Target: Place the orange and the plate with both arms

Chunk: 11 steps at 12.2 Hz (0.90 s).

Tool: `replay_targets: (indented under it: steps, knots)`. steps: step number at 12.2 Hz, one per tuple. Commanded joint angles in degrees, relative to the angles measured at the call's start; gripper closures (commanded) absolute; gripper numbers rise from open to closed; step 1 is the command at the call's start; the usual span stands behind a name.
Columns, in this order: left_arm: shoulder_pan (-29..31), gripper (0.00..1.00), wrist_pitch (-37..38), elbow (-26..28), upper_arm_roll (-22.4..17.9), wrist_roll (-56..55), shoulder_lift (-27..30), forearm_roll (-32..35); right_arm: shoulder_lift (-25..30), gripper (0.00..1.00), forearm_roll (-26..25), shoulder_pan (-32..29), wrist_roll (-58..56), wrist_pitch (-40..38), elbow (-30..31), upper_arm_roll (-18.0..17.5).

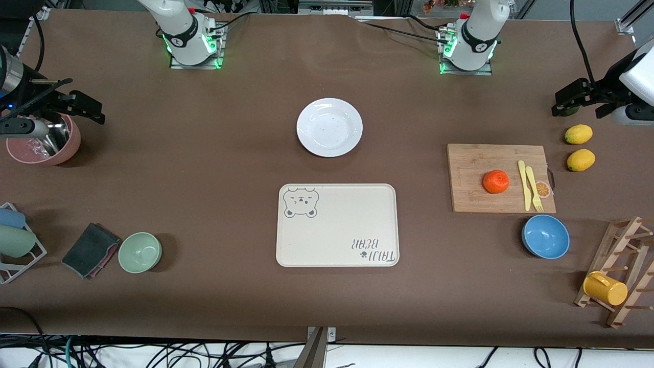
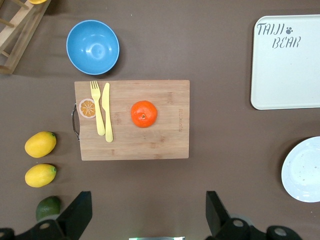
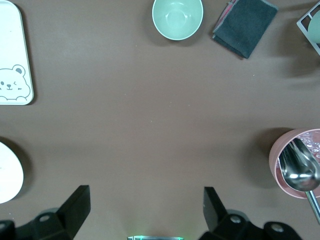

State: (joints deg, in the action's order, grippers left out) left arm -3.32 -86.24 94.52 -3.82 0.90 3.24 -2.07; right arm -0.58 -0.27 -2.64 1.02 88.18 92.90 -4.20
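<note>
The orange [image 1: 496, 181] [image 2: 144, 113] sits on a wooden cutting board [image 1: 472, 199] toward the left arm's end of the table. The white plate [image 1: 329, 127] [image 2: 305, 170] [image 3: 7, 172] lies mid-table, farther from the front camera than the cream bear tray [image 1: 337, 225]. My left gripper [image 1: 577, 102] [image 2: 148, 215] hangs open and empty over the table's edge at its own end, above a dark green fruit [image 2: 48, 207]. My right gripper [image 1: 76, 102] [image 3: 145, 210] hangs open and empty beside a pink bowl [image 1: 43, 148] at the right arm's end.
A yellow fork and knife [image 1: 529, 184] lie on the board beside the orange. Two lemons [image 1: 578, 134] and a blue bowl [image 1: 545, 236] flank the board. A wooden rack with a yellow cup [image 1: 605, 289] stands nearer the front camera. A green bowl [image 1: 140, 252] and dark cloth [image 1: 91, 249] lie toward the right arm's end.
</note>
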Motion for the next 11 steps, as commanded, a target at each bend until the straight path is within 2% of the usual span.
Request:
replay_targets:
  steps: [1, 11]
  knots:
    - [-0.02, 0.00, 0.46, -1.09, -0.14, 1.04, -0.34, 1.36, 0.31, 0.00, 0.45, -0.17, 0.47, -0.64, -0.35, -0.19]
    - [-0.02, 0.00, 0.46, -1.09, -0.14, 0.86, -0.34, 1.36, 0.49, 0.00, 0.27, -0.26, -0.32, -1.87, -0.53, -0.02]
